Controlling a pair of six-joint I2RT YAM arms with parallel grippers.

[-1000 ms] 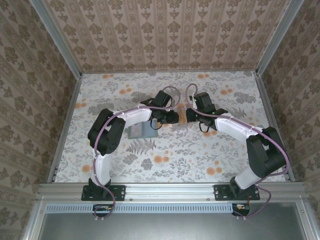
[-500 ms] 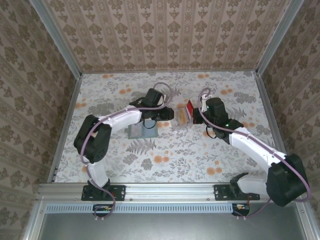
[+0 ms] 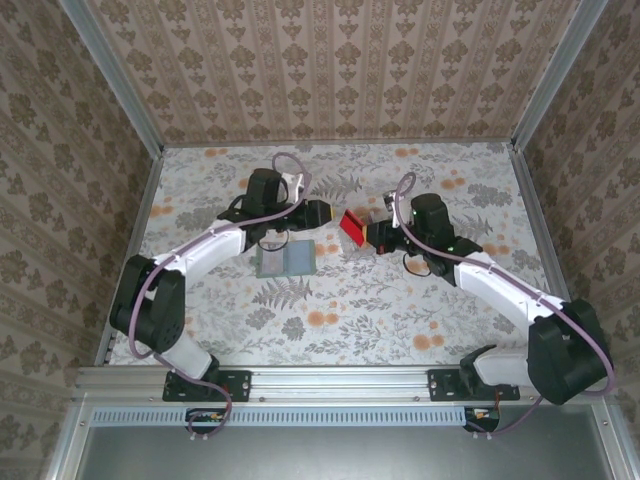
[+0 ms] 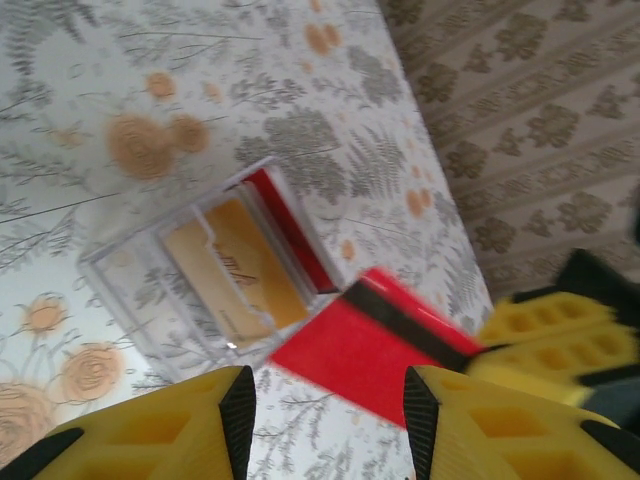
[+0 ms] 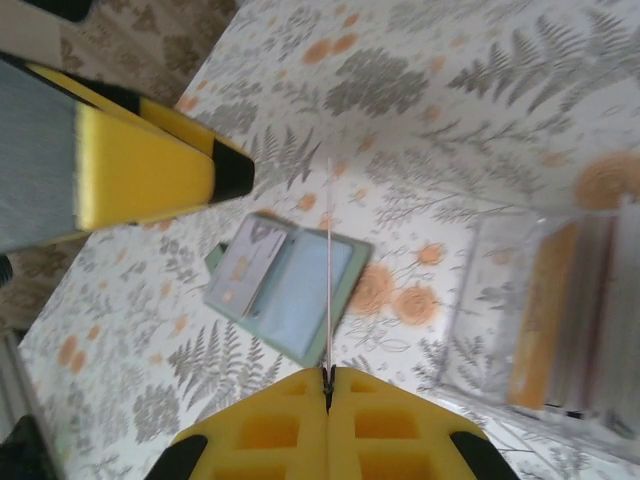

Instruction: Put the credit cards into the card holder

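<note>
At the R gripper (image 3: 368, 233): jaws pinched shut on a red credit card (image 3: 352, 226), held by one end, the rest sticking out toward the robot's L. In the right wrist view the card shows edge-on, a thin line running out from the fingertips and crossing over the card holder (image 5: 290, 288).

Holder lies open and flat on the table (image 3: 400, 300), to the L of the R gripper and nearer the arm bases. Its long axis runs L-R in the top view, and the slot side looks to be the L half.

L gripper (image 4: 330, 400) is open w/ nothing btwn the fingers. It hovers just beyond the holder's far edge, a bit nearer to it than the R.

Clear tray (image 4: 95, 265) sits by the R gripper, w/ an orange-yellow card (image 4: 225, 270) and another red one inside.

Judgement: next move = R hands the card over to L; L is free to take it.
</note>
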